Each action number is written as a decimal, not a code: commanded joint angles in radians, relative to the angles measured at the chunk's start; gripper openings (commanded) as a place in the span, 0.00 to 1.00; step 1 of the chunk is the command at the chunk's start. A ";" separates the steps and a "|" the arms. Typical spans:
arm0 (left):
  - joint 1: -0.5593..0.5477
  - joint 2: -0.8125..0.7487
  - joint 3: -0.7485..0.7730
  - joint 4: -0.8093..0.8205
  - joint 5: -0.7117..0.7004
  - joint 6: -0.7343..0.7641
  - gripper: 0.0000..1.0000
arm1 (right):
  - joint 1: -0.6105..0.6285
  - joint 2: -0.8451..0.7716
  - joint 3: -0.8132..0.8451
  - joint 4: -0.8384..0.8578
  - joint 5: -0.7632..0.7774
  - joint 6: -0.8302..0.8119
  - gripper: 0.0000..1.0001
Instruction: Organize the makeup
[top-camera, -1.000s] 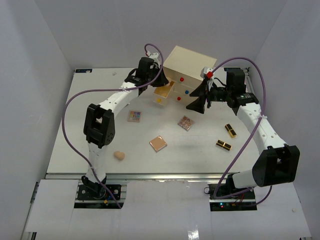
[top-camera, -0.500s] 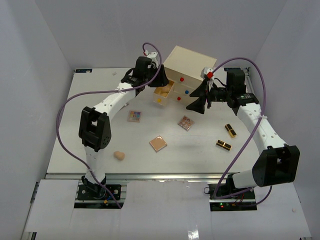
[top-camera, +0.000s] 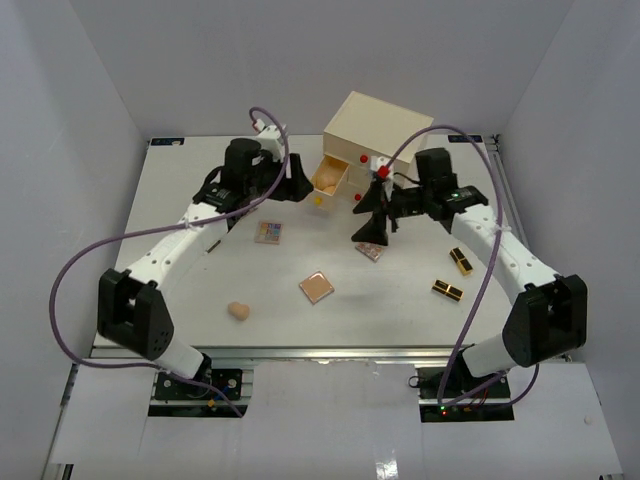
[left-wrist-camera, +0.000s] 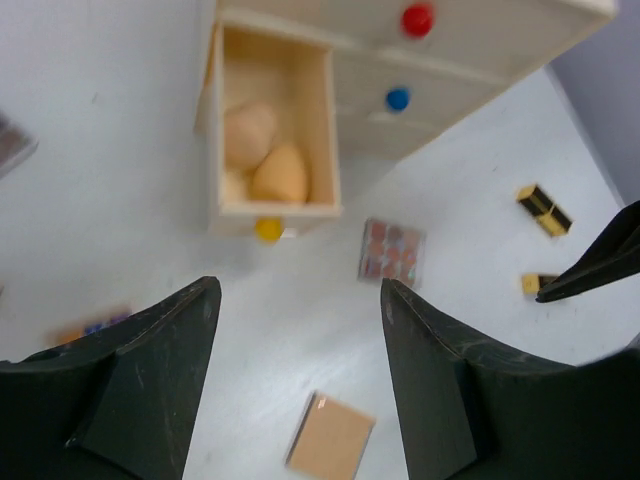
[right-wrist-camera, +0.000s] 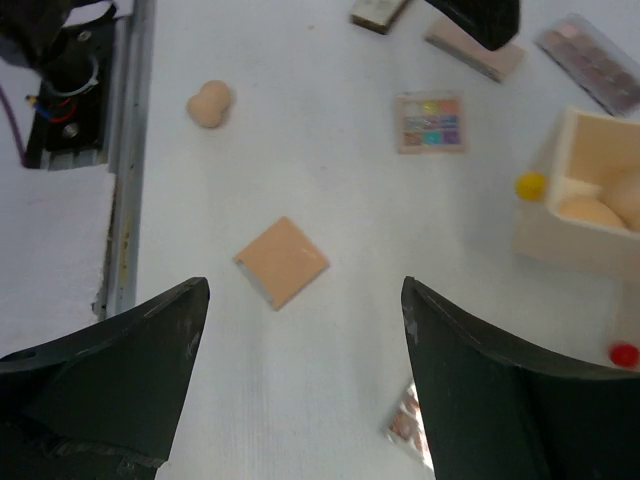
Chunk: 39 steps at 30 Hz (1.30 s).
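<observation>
The open cream wooden drawer (left-wrist-camera: 326, 130) holds tan egg-shaped sponges (left-wrist-camera: 268, 158). The left claw (left-wrist-camera: 297, 295) and right claw (right-wrist-camera: 305, 290) are wide, holding nothing.

I'm running this from afar in a robotics lab cell. Plain white panel walls (top-camera: 60, 150) box in a white tabletop (top-camera: 180, 200). The left arm (top-camera: 170, 248) and right arm (top-camera: 510, 255) are bolted by an aluminium rail (top-camera: 330, 351) at the tabletop's near edge, and purple cables (top-camera: 440, 127) loop loose.
</observation>
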<state>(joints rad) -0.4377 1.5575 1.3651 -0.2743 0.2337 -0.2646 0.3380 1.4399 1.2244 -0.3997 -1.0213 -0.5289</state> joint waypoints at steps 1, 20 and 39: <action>0.178 -0.257 -0.272 0.006 0.026 0.042 0.79 | 0.294 0.088 0.081 -0.087 0.200 -0.133 0.84; 0.422 -0.902 -0.747 0.136 -0.697 -0.079 0.98 | 0.837 0.706 0.582 -0.008 0.722 0.386 0.86; 0.432 -0.990 -0.773 0.139 -0.803 -0.119 0.98 | 0.857 0.858 0.641 -0.008 0.711 0.444 0.30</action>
<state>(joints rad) -0.0139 0.5724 0.5995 -0.1417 -0.5629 -0.3752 1.1965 2.2830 1.8260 -0.4156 -0.2796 -0.0780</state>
